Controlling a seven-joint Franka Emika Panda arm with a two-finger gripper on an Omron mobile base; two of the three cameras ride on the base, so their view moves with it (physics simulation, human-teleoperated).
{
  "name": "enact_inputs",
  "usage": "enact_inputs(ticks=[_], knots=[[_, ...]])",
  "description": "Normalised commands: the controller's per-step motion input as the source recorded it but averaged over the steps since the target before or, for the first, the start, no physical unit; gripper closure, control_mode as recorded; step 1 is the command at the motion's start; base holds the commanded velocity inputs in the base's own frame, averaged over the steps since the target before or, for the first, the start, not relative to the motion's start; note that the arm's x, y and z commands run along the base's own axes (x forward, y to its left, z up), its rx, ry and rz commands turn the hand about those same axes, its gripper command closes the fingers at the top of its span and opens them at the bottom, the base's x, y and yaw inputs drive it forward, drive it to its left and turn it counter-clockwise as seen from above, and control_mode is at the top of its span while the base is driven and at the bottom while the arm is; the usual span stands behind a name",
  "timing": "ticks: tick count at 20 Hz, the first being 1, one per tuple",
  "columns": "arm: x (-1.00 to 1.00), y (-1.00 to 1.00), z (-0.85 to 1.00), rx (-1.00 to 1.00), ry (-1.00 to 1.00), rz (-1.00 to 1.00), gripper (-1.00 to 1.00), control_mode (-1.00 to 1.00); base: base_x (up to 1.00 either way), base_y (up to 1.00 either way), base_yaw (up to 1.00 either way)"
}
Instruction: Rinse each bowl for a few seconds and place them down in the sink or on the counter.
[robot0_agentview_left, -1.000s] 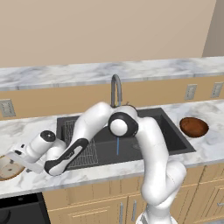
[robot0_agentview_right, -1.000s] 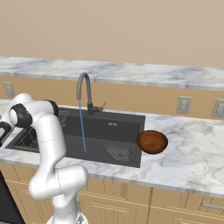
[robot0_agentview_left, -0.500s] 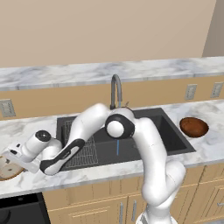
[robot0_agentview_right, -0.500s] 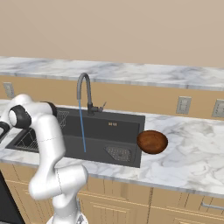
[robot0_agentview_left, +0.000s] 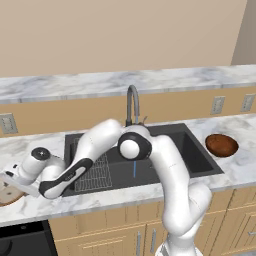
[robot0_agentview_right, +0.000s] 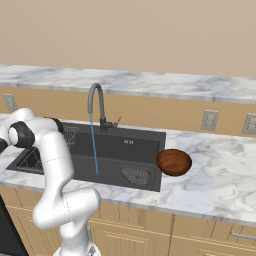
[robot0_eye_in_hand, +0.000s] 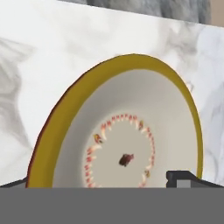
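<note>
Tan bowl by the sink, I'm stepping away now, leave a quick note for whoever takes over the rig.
Gripper: open, holding nothing, poised right over the tan bowl.
Tan bowl: on the counter left of the sink, not yet grasped.
Reddish-brown bowl: on the counter at the sink's right edge.
Tap: running, stream falling into the basin.
Done: water is on and the hand is at the first bowl.
Left: grasp the tan bowl, rinse it under the stream, set it down; then do the same with the reddish-brown bowl.
</note>
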Motion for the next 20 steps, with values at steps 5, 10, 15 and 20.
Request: enact_inputs(ticks=[5, 10, 15, 20], knots=[[0.0, 0.0, -0.3, -0.08, 0.0, -0.04, -1.0, -1.0, 0.0, 0.0, 0.0], [0.0, 0.05, -0.28, -0.09, -0.01, -0.04, 1.0, -1.0, 0.0, 0.0, 0.0], [0.0, 0.02, -0.16, -0.06, -0.04, -0.03, 1.0, -1.0, 0.0, 0.0, 0.0], [0.0, 0.0, -0.03, -0.02, -0.06, -0.03, 1.0, -1.0, 0.0, 0.0, 0.0]])
